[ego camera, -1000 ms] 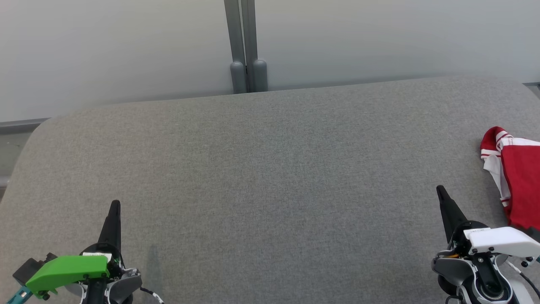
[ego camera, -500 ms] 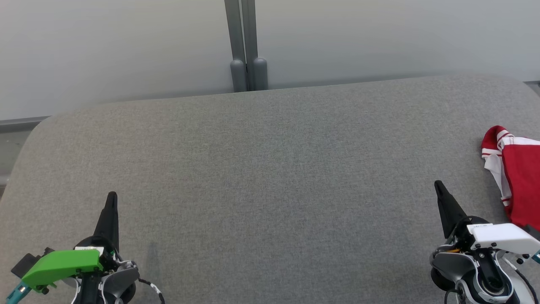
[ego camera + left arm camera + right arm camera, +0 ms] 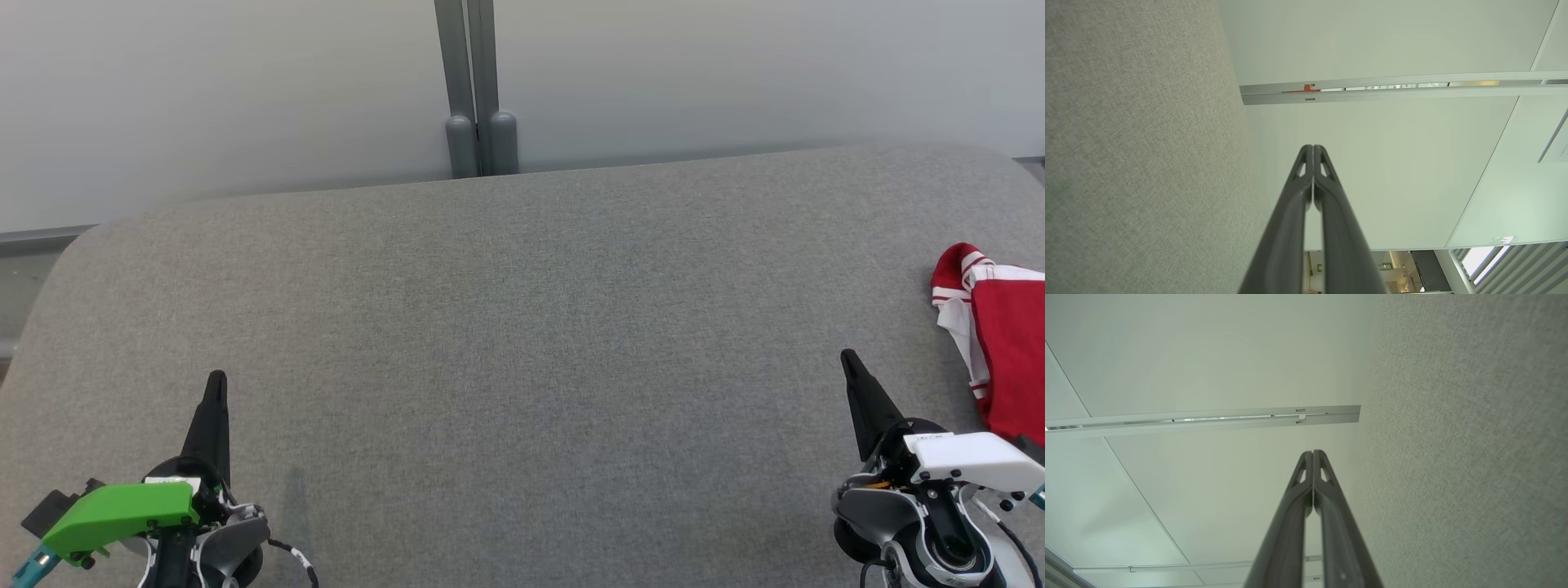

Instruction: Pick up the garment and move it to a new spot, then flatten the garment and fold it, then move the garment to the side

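Observation:
The garment (image 3: 1004, 343), red with white stripes, lies folded at the right edge of the head view on the grey fabric table (image 3: 522, 351), partly cut off by the frame. My right gripper (image 3: 849, 359) stands shut at the lower right, a short way left of the garment and apart from it. At the lower left my left gripper (image 3: 216, 380) is shut too, far from the garment. Each wrist view looks along its own fingers, the left gripper (image 3: 1313, 147) and the right gripper (image 3: 1313, 452), tips pressed together with nothing between them.
Pale wall panels (image 3: 245, 90) rise behind the table, joined by a grey post (image 3: 478, 90) at the back middle. The table's rounded far corners sit at the left and right. Grey fabric spreads between the two grippers.
Both grippers shifted slightly up the head view between the first earlier frame and the second, then stayed still. The garment lies where it was.

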Available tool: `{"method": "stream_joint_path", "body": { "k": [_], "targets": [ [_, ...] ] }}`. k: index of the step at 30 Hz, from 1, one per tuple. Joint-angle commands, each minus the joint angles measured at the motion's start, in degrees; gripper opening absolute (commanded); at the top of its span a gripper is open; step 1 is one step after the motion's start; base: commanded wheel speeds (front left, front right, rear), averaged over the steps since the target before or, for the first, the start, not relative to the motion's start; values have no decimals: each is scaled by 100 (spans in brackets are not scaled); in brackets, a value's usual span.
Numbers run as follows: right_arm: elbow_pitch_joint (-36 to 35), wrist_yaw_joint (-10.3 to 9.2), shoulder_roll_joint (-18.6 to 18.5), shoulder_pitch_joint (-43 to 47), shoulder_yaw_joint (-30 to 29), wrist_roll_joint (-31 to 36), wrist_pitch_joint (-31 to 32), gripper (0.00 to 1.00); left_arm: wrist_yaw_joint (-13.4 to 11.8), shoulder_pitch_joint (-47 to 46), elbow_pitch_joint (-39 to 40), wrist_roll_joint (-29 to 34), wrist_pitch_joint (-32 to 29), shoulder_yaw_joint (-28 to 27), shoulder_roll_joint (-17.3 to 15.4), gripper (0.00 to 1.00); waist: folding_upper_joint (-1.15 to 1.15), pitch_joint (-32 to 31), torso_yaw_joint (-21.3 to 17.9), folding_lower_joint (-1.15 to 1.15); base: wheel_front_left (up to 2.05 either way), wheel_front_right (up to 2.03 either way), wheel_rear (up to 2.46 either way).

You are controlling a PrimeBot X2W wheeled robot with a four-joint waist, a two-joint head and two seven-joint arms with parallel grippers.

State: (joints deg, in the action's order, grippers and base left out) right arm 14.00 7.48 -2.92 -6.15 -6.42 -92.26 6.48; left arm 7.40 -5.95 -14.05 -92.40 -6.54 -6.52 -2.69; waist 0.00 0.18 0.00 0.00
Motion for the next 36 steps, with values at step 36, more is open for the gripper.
{"method": "stream_joint_path", "body": {
  "k": [36],
  "targets": [
    [11,2,4,-28,-20,-30,28,0,28,-73,-6,4,-24,-19,-39,0,0,0,0,0,0,0,0]
  ]
}}
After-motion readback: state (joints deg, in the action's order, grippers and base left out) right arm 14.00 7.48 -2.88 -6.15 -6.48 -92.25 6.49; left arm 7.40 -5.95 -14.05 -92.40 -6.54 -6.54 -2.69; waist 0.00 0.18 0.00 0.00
